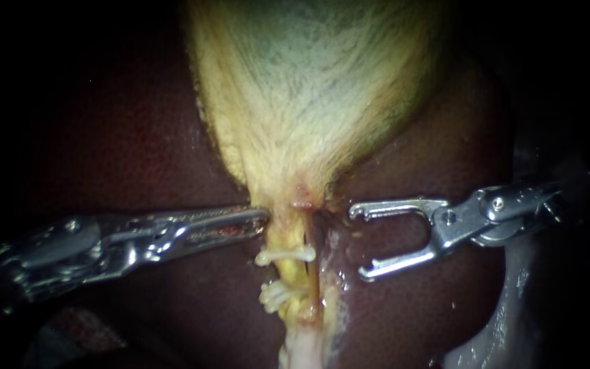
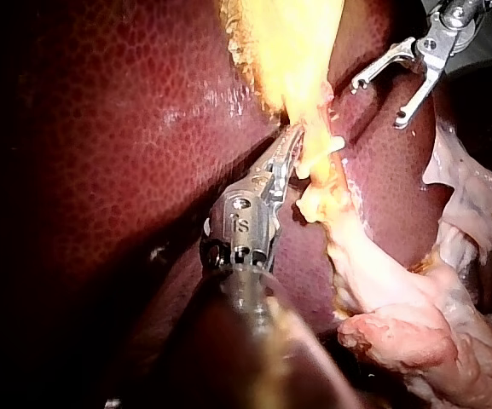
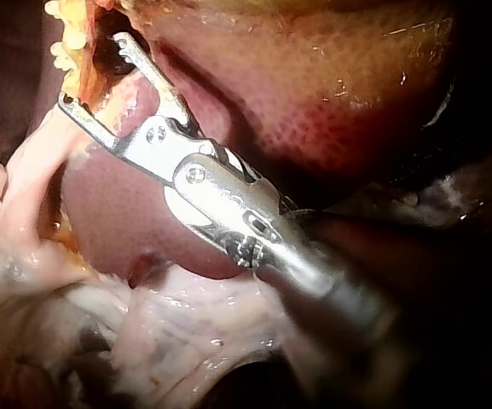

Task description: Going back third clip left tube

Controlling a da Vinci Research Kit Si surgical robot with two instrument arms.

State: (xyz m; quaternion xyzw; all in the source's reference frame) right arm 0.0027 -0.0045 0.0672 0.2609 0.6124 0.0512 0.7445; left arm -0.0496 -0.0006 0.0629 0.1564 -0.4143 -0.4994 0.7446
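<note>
Right silver steel instrument, jaws wide open, beside yellow tube bearing white clips; left silver steel instrument, jaws closed.

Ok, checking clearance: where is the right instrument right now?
In the endoscope view the right instrument sits right of the clipped tube, jaws open and empty, level with the upper clip.

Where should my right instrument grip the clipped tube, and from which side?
Probably the bare stretch of tube just above the upper clip, from the right: the tube runs upright there, the right instrument faces it with jaws open, and the left instrument occupies the other side.
</note>
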